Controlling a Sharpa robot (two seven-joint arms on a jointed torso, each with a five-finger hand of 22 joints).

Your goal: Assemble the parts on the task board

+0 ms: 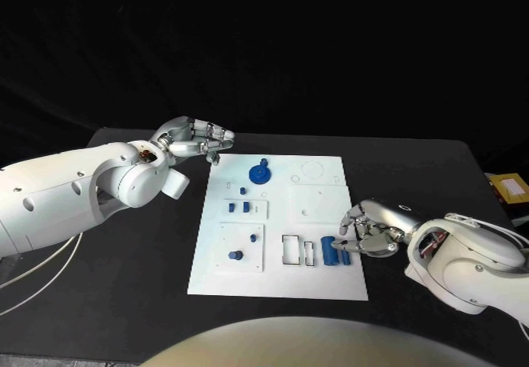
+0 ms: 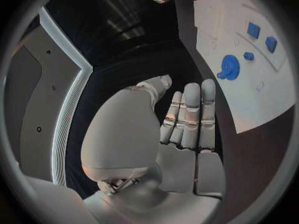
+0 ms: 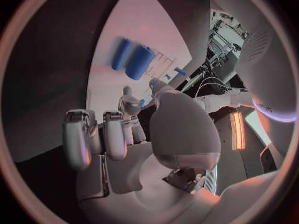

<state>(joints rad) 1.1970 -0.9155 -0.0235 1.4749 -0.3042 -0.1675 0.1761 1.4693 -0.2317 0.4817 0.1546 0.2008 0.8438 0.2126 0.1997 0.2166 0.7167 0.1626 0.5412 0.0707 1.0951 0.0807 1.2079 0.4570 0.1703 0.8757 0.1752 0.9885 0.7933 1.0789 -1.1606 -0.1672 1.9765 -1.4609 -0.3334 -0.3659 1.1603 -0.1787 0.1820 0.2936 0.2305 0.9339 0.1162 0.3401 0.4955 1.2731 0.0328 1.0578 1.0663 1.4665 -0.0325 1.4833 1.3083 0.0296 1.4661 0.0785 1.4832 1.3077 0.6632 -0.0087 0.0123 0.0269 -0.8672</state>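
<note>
Right hand (image 1: 369, 229) hangs at the task board's (image 1: 319, 283) near right edge, fingers (image 3: 93, 137) curled but holding nothing, two blue cylinders (image 1: 335, 251) lying just beside the fingertips. Left hand (image 1: 193, 140) hovers at the board's far left corner, fingers together and empty, blue gear (image 1: 260, 173) near them on the board.

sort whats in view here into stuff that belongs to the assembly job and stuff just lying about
Belongs to the job:
task board
blue gear
two blue cylinders beside the right hand
small blue pieces
left hand, holding nothing

Just lying about:
yellow object at the table's right edge
</note>
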